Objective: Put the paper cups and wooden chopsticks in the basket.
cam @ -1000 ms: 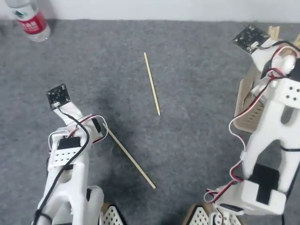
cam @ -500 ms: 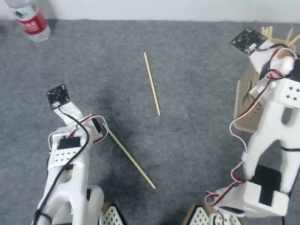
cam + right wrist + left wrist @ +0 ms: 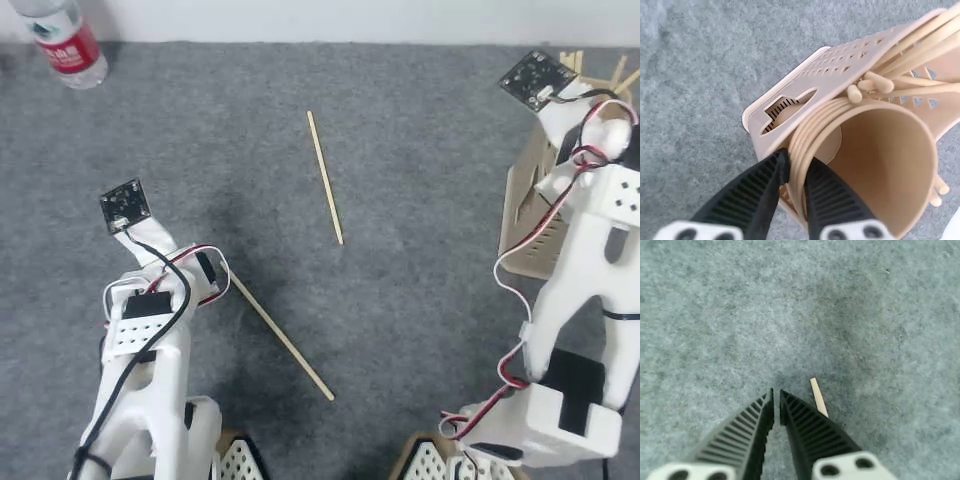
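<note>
Stacked paper cups [image 3: 880,165] are being held in the basket [image 3: 805,80] at the right edge of the counter [image 3: 420,150], rims pinched between the fingers of the right gripper [image 3: 795,162]; release is judged next. The left gripper [image 3: 776,395], fingers nearly closed and empty, is being poised beside a chopstick [image 3: 818,399]

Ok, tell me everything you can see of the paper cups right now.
The paper cups are a nested stack of tan cups, several rims showing, standing upright in the perforated beige basket, mouth open to the wrist camera. Wooden chopsticks rest against them. The right gripper pinches their rims.
</note>
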